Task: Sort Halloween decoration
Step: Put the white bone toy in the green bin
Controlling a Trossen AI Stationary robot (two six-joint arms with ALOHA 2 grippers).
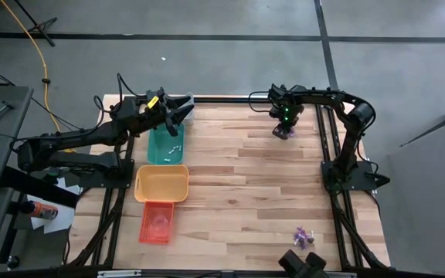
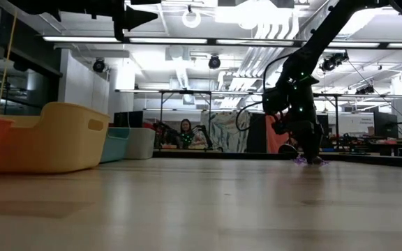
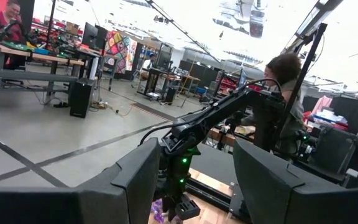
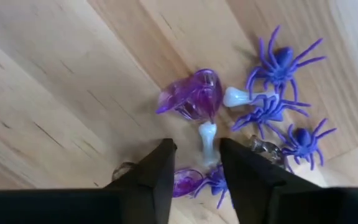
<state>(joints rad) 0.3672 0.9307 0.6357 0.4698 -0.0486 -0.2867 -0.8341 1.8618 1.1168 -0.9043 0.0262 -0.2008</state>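
A small heap of Halloween decoration (image 4: pixel 266 106) lies on the wooden table at the far right: purple spiders (image 4: pixel 283 62), a clear purple piece (image 4: pixel 194 96) and a whitish bone-like piece (image 4: pixel 208 140). My right gripper (image 4: pixel 196 165) points down just over the heap (image 1: pixel 284 133) and is open. Its fingertips stand on either side of the whitish piece's near end. Whether they touch it, I cannot tell. My left gripper (image 3: pixel 197 180) is open, held high over the far end of the teal tray (image 1: pixel 165 147).
A yellow tray (image 1: pixel 161 184) and an orange tray (image 1: pixel 157 222) follow the teal one toward the near edge on the left. A second small cluster of purple trinkets (image 1: pixel 303 235) lies near the front right. People sit in the room beyond the table (image 2: pixel 185 131).
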